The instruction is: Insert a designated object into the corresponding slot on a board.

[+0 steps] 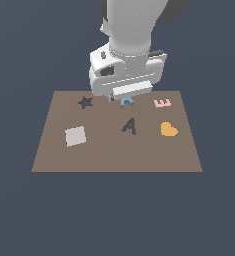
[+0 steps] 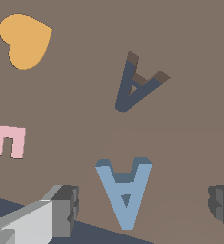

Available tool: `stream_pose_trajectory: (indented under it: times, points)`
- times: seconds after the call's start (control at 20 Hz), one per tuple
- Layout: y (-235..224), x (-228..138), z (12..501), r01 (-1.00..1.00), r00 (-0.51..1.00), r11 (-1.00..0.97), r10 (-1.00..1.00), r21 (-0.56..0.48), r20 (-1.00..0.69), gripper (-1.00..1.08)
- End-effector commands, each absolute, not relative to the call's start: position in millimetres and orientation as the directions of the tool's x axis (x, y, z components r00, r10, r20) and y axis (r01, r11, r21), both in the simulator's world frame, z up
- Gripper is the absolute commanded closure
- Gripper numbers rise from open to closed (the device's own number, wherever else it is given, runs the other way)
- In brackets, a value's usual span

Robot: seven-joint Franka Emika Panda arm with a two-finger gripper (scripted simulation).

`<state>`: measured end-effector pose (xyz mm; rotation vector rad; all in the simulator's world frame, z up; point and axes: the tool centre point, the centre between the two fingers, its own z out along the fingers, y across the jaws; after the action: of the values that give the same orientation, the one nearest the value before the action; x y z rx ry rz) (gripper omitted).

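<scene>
The gripper (image 2: pixel 139 209) is spread open, its fingers (image 2: pixel 66 209) on either side of the blue A (image 2: pixel 125 193) and not touching it. On the board (image 1: pixel 114 155) the A lies near the slot (image 1: pixel 129 126), at its 12 o'clock. Closing off-centre could twist the A, and then it would jam against the slot's edges

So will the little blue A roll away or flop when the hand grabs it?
Probably not. The blue A looks like a flat, solid block lying on the board, so it shouldn't roll or bend. Its slanted sides might slip between the hand's fingers.
</scene>
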<state>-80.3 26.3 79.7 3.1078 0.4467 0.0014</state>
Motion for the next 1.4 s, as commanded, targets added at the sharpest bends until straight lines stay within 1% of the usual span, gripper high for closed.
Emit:
stream_pose_trajectory:
  times: [0.0, 0.35, 0.6, 1.1, 1.15, 1.35]
  points:
    - [28, -89, 68, 0.305, 0.952, -0.952, 0.305, 0.001, 0.001, -0.92]
    - [28, -101, 51, 0.336, 0.942, -0.942, 0.336, -0.001, 0.000, -0.92]
    - [28, -101, 50, 0.335, 0.942, -0.942, 0.335, -0.001, -0.001, -0.92]
    - [28, -102, 30, 0.337, 0.941, -0.941, 0.337, 0.000, 0.000, -0.92]
    - [28, -102, 30, 0.337, 0.941, -0.941, 0.337, 0.000, 0.000, 1.08]
    - [28, -102, 30, 0.337, 0.941, -0.941, 0.337, 0.000, 0.000, 1.08]
